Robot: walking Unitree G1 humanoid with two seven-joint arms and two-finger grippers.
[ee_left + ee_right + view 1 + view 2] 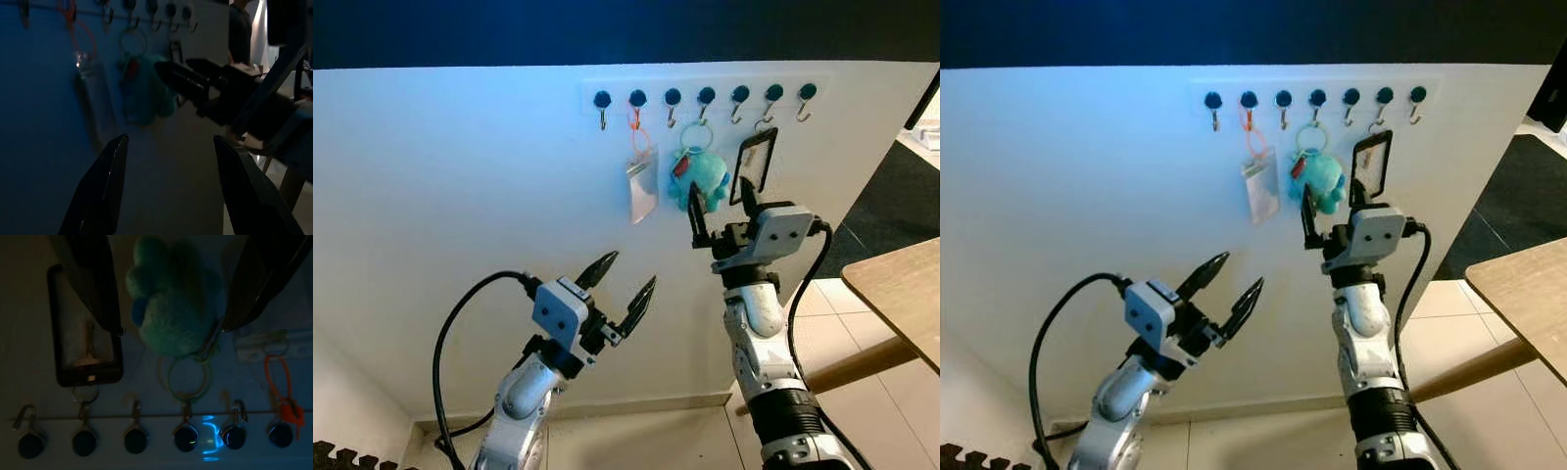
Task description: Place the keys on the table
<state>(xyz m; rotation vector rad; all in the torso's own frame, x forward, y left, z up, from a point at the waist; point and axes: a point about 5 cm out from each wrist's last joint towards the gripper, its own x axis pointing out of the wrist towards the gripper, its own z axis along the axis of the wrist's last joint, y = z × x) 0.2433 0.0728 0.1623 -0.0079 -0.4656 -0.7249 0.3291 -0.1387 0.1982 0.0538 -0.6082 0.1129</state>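
Observation:
The keys hang by a pale green ring [188, 374] from a hook on the white wall, with a teal plush keychain [700, 176] below the ring. My right gripper [720, 201] is raised to the plush and open. In the right wrist view the plush [173, 313] lies between its two black fingers [93, 284]; I cannot tell whether they touch it. My left gripper [631, 269] is open and holds nothing, lower and to the left, away from the wall. The wooden table [901, 289] stands at the far right.
A row of several blue-knobbed hooks [705, 96] runs along the wall. A clear badge holder on an orange loop [642, 186] hangs left of the keys, a black card holder [754, 162] right of them. A person [239, 34] stands farther off. Tiled floor lies below.

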